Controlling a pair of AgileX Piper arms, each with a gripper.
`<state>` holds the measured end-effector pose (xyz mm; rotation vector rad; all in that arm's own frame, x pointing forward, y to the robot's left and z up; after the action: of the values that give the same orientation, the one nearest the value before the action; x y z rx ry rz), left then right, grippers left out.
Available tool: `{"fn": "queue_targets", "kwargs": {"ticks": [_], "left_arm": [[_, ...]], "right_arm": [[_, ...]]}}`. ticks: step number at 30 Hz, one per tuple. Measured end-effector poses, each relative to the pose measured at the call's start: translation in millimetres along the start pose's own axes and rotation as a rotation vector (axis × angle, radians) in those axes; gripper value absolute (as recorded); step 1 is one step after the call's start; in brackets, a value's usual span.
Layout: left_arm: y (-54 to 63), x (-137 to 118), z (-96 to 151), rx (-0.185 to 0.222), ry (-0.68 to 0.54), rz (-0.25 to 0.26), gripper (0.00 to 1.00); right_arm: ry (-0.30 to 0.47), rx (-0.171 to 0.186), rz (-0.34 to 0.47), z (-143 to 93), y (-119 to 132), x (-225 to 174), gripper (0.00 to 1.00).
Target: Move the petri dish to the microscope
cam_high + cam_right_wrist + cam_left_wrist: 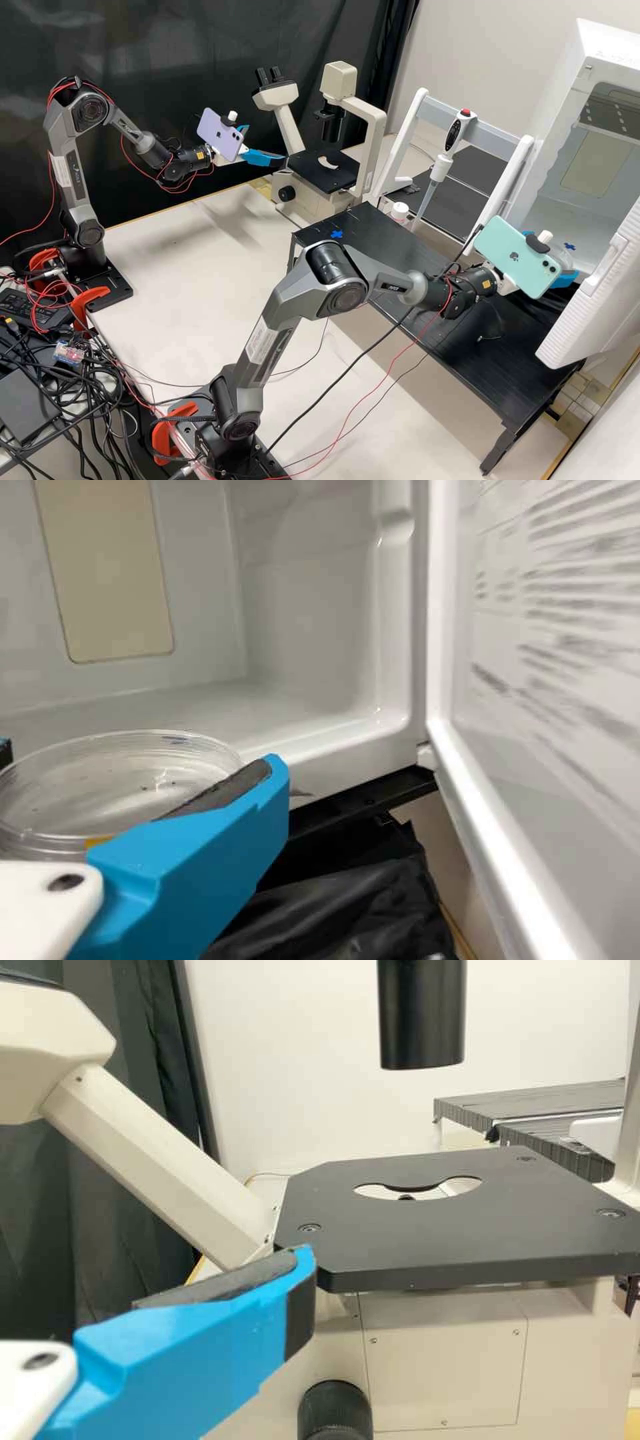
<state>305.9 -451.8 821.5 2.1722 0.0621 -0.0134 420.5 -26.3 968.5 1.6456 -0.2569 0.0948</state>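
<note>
left claw [267,143] was spread, microscope stage [325,171] just beyond it. right claw [138,762] pinched petri dish [115,785] at its tips; smooth round wall might have slipped. open door [545,690] beside that claw could have snagged it, tipping the dish.

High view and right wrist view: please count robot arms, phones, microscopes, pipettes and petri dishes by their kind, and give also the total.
Robot arms: 2
Phones: 2
Microscope: 1
Pipette: 1
Petri dish: 1
Total: 7
</note>
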Motion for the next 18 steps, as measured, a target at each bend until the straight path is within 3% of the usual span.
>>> {"fn": "queue_targets", "kwargs": {"ticks": [11, 18], "left_arm": [[0.0, 0, 0, 0.000, 0.000, 0.000, 1.00], [0.0, 0, 0, 0.000, 0.000, 0.000, 1.00]], "right_arm": [[0.095, -0.003, 0.040, -4, -9, -89, 0.00], [0.141, 0.001, -0.029, -14, -35, -138, 0.00]]}}
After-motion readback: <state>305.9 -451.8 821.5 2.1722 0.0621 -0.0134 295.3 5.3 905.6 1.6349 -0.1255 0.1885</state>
